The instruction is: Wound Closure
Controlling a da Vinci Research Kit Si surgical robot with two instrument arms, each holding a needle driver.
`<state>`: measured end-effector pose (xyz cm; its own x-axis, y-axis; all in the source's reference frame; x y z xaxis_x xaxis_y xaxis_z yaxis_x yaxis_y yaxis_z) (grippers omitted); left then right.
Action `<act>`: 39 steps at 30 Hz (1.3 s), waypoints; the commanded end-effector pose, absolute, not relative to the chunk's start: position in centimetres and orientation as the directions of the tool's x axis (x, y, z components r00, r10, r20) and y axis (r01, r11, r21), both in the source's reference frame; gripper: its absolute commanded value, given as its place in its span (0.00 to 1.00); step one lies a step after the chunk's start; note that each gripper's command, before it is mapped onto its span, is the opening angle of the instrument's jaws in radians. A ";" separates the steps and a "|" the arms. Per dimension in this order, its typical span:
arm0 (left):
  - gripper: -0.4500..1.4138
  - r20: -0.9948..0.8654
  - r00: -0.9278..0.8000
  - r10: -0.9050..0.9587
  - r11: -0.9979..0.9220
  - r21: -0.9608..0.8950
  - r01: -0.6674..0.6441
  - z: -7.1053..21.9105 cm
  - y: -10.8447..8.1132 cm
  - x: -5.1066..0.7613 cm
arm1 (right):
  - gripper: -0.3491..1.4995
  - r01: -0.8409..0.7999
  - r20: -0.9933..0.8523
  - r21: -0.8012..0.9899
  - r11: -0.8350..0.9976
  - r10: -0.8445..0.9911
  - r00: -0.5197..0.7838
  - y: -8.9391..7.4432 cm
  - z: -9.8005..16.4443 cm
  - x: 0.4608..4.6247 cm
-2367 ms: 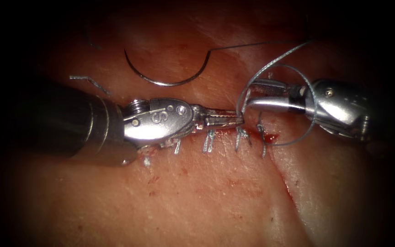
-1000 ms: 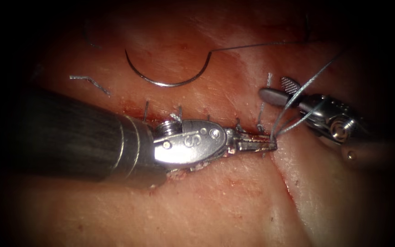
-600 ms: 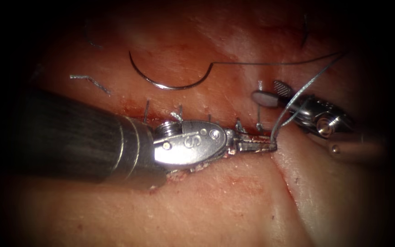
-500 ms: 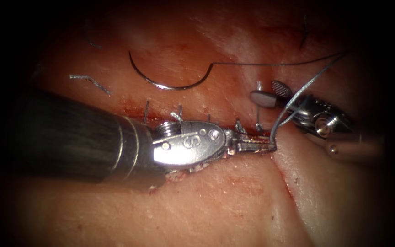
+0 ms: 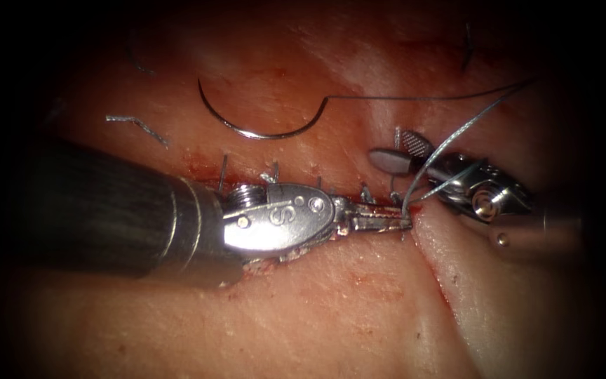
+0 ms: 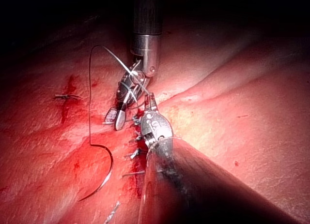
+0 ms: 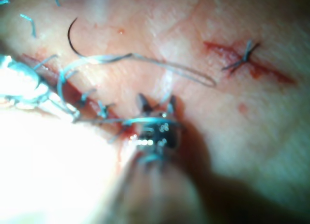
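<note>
**Knot work at the right end of the cut, needle parked**

Both tools have shifted left since half a second ago: my left arm's silver needle driver (image 5: 407, 223) slid back a little along the cut, and my right arm's needle driver (image 5: 395, 151) came in closer to it. Over the last couple of seconds the big loop of thread round the right tool has collapsed into short strands.

Left tool lies along the dark red suture line (image 5: 303, 189), jaws closed on the pale grey thread (image 5: 450, 140) right at the line's right end; the same pinch reads in the left wrist view (image 6: 149, 99). From that grip the thread (image 6: 127, 69) rises up and to the right, crossing the right tool's wrist, with strands wrapped around it there.

Right tool's jaws stand clearly apart, one smooth blade and one cross-hatched face visible, holding nothing between them; thread only drapes over the wrist behind them. In the right wrist view the two jaw tips (image 7: 156, 104) are spread too.

Thin curved steel needle (image 5: 261, 123) lies free on the pink pork tissue (image 5: 331, 309) above the cut, not in the tissue and well apart from both tools, its thread trailing right. Same needle in the left wrist view (image 6: 104, 173). A loose cut thread end (image 5: 135, 125) lies left of the needle. Red fluid (image 6: 70, 88) stains the tissue.
</note>
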<state>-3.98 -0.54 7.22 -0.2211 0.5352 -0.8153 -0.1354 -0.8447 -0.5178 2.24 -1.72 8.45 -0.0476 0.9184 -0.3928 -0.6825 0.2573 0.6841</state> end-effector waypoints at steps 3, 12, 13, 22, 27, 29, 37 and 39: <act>0.00 -0.816 -0.220 0.534 -0.845 -0.517 -0.136 7.3 -0.5 -4.03 | 0.48 -0.661 -0.391 0.696 0.280 0.920 -0.021 -1.8 8.5 2.35; 0.00 -0.817 -0.220 0.534 -0.846 -0.513 -0.145 7.3 -0.5 -3.95 | 0.00 -0.626 -0.418 0.709 0.324 0.908 -0.003 -1.7 8.3 2.29; 0.00 -0.817 -0.220 0.534 -0.846 -0.513 -0.148 7.3 -0.5 -3.94 | 0.00 -0.624 -0.422 0.708 0.329 0.906 -0.001 -1.7 8.3 2.28; 0.00 -0.816 -0.219 0.535 -0.845 -0.509 -0.165 7.4 -0.3 -3.80 | 0.00 -0.636 -0.492 0.677 0.370 0.871 -0.016 -1.7 7.9 1.99; 0.00 -0.809 -0.234 0.538 -0.842 -0.506 -0.188 7.5 0.0 -3.66 | 0.00 -0.638 -0.502 0.670 0.379 0.865 -0.013 -1.9 7.8 1.89; 0.00 -0.806 -0.235 0.543 -0.839 -0.507 -0.197 7.6 0.1 -3.61 | 0.00 -0.637 -0.510 0.668 0.384 0.860 -0.017 -1.9 7.8 1.90; 0.00 -0.803 -0.243 0.544 -0.836 -0.494 -0.239 7.6 1.1 -3.46 | 0.00 -0.624 -0.522 0.667 0.408 0.853 0.000 -2.2 7.7 1.96; 0.00 -0.803 -0.249 0.542 -0.837 -0.488 -0.248 7.7 1.3 -3.49 | 0.00 -0.616 -0.520 0.670 0.414 0.854 0.008 -2.3 7.7 1.98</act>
<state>-3.44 1.38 7.61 -0.2537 0.5431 -0.8004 -0.2527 -0.8360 -0.4871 1.90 -2.22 7.61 0.0086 0.8522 -0.5232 -0.6184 0.4157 0.6669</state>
